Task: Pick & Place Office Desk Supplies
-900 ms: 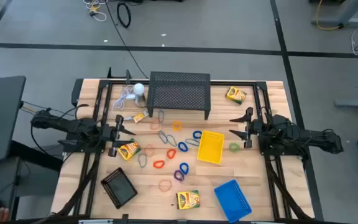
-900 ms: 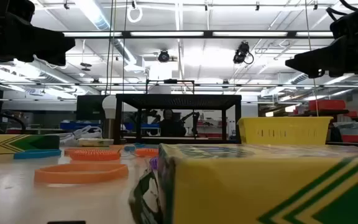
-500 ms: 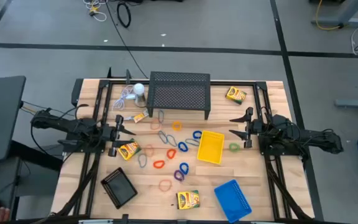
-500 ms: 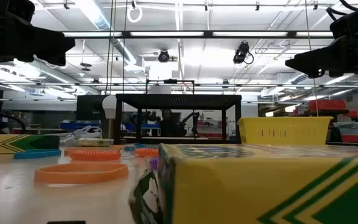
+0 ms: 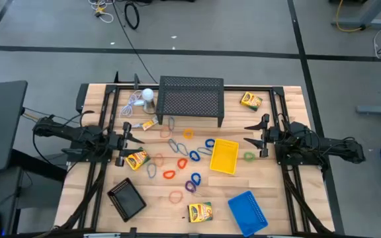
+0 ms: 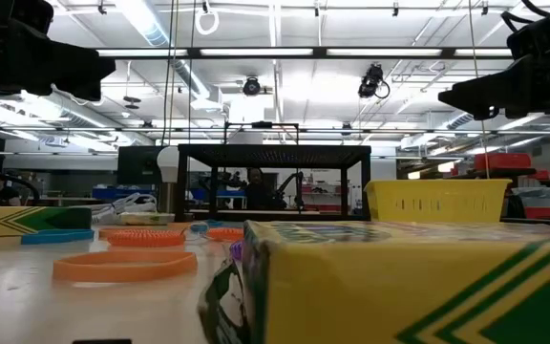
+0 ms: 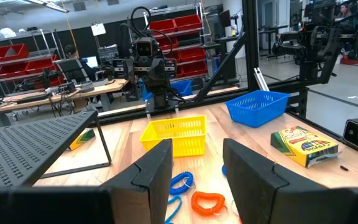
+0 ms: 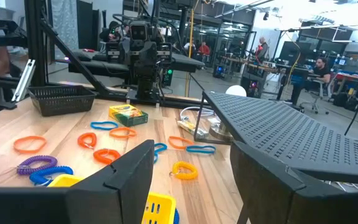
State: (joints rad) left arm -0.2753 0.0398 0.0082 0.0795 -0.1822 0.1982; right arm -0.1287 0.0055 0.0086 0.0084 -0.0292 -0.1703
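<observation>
Both grippers hover open above the table and touch nothing. My left gripper (image 5: 132, 135) is at the table's left side, pointing toward the middle, with a crayon box (image 5: 137, 160) just nearer than it. My right gripper (image 5: 247, 133) is at the right side, facing the yellow tray (image 5: 224, 156). Several coloured rubber-band loops (image 5: 184, 158) lie flat between the two. Other crayon boxes lie at the far right (image 5: 251, 100), by the stand (image 5: 148, 123) and near the front (image 5: 200, 211). The blue tray (image 5: 248, 211) and black tray (image 5: 126, 198) stand near the front edge.
A large black mesh stand (image 5: 190, 99) stands at the far middle, with a white round object (image 5: 148, 94) and its cord to its left. Black frame rails (image 5: 96, 178) run along both table sides. A strip of bare wood lies between the loops and the front edge.
</observation>
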